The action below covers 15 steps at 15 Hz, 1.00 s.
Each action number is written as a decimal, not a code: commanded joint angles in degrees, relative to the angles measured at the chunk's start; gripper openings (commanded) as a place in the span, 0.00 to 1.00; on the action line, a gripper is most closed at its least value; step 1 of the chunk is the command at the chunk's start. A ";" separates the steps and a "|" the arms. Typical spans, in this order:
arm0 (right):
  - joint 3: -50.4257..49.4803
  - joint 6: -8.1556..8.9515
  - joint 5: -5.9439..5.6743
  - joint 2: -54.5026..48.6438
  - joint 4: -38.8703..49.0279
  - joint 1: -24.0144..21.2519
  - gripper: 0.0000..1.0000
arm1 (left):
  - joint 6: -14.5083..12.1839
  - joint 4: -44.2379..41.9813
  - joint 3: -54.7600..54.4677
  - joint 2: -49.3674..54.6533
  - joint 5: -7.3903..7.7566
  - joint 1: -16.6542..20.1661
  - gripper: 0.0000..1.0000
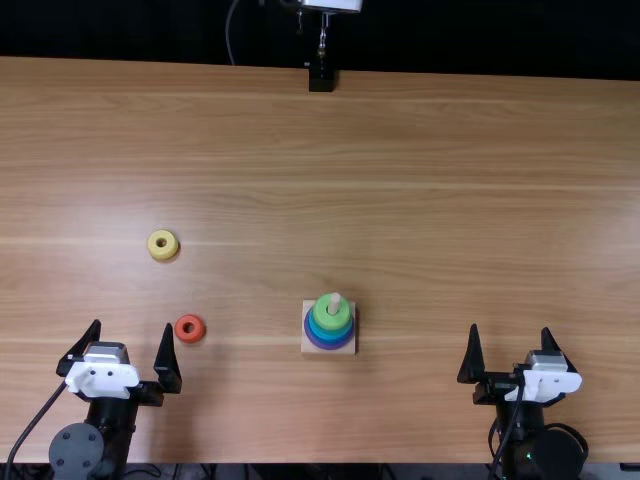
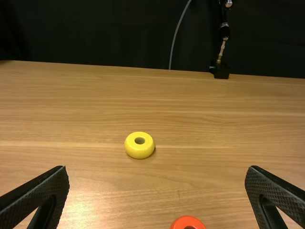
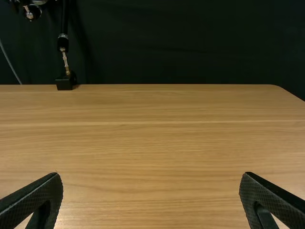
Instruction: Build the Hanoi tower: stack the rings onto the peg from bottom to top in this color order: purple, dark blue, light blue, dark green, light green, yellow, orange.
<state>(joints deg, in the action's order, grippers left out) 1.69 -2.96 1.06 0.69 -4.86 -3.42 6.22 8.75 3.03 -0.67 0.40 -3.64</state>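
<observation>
My left gripper (image 1: 136, 346) is open at the table's near left, its fingers wide apart and nothing between them. The left wrist view has the left gripper (image 2: 157, 193) too. Just right of it lies the orange ring (image 1: 190, 328), and farther off the yellow ring (image 1: 163, 244); both rings, orange (image 2: 188, 223) and yellow (image 2: 139, 145), lie flat. Near the middle, the peg (image 1: 335, 302) on its square base (image 1: 308, 347) carries green, blue and purple rings (image 1: 330, 313). At the near right my right gripper (image 1: 513, 346) stands open; its fingers frame bare wood, the right gripper (image 3: 151, 195) holding nothing.
A black clamp mount (image 1: 321, 78) with a thin metal stand sits at the table's far edge. The wooden table (image 1: 450, 200) stretches between the arms and that edge, and a cable hangs behind it against dark cloth.
</observation>
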 commanded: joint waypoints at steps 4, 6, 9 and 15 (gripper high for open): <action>-0.90 -0.10 -0.01 -0.69 -0.05 -0.36 1.00 | 0.22 1.27 -2.68 0.67 0.76 0.83 1.00; -0.90 -0.10 -0.01 -0.69 -0.05 -0.36 1.00 | 0.22 1.27 -1.09 0.67 0.76 0.91 1.00; -0.90 -0.10 -0.01 -0.69 -0.05 -0.36 1.00 | -0.21 1.27 9.63 -3.38 0.23 1.35 1.00; -0.90 -0.10 -0.01 -0.69 0.06 -0.36 1.00 | -0.31 1.27 23.60 -20.34 -0.30 3.29 1.00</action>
<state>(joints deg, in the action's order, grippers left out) 1.69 -2.96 1.06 0.69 -4.84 -3.42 6.24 10.20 24.53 -19.70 0.38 -1.06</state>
